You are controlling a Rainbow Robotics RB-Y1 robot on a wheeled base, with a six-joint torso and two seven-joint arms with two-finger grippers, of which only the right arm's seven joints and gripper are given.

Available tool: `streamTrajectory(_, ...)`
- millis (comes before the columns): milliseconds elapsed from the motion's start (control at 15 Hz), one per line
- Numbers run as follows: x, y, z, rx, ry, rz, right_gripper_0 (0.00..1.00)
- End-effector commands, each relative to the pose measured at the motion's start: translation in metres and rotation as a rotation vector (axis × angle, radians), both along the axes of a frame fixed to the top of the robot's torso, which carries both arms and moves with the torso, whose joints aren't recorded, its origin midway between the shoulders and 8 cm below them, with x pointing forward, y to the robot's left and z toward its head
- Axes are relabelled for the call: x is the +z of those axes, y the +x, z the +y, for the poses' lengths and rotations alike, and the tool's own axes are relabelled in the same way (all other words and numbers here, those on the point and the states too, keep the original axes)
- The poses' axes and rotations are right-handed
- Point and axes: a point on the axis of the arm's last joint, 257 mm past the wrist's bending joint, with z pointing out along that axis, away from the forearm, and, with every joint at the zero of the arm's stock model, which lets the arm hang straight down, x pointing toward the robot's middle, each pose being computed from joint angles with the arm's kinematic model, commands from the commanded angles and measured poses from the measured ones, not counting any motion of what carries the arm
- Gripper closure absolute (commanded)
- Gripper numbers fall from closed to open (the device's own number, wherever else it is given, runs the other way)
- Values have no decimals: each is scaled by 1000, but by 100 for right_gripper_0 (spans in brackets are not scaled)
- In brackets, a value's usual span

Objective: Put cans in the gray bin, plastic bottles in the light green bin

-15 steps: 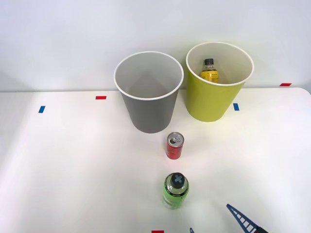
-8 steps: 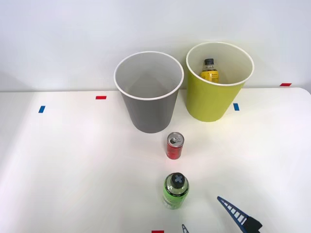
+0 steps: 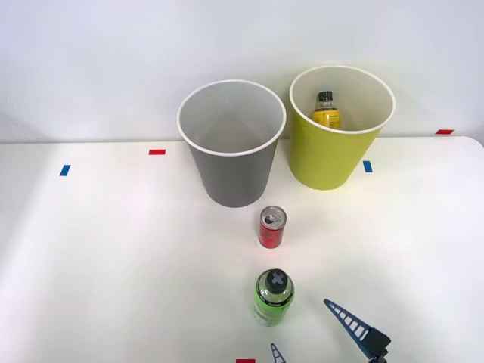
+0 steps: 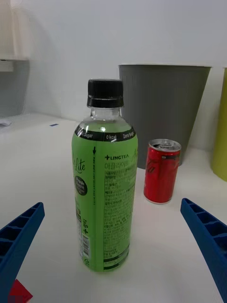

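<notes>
Although the green bottle (image 4: 105,189) appears full of liquid and so is judged fairly heavy, its thin plastic wall would likely give a little and its glossy label may be slippery; a hold at mid-body, below the shoulder, is suggested. It stands upright on the table (image 3: 113,249), just nearer the robot than the red can (image 3: 272,227). The right gripper (image 3: 314,333) is spread wide beside it, holding nothing. "LINGTEA", "Lite" and "0 kcal" can be read on the label.
</notes>
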Motion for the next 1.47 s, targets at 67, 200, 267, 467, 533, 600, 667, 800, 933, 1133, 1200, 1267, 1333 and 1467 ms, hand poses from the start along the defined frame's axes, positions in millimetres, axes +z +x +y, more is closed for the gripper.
streamTrajectory(67,2,11,10,12,19,-20,0)
streamTrajectory(200,4,20,22,32,33,-34,0)
streamTrajectory(267,2,23,26,35,35,-36,0)
streamTrajectory(467,2,41,36,41,40,-58,0)
streamTrajectory(533,3,46,41,45,48,-65,0)
streamTrajectory(600,7,49,45,50,56,-74,0)
streamTrajectory(667,9,51,46,52,62,-74,0)
streamTrajectory(800,9,55,49,53,60,-70,0)
streamTrajectory(933,7,59,49,50,56,-60,0)
streamTrajectory(1133,9,62,51,54,54,-64,0)
streamTrajectory(1200,9,62,52,56,55,-64,0)
streamTrajectory(1267,9,62,53,57,57,-64,0)
streamTrajectory(1333,10,62,53,56,57,-65,0)
streamTrajectory(1467,10,62,54,56,63,-62,82)
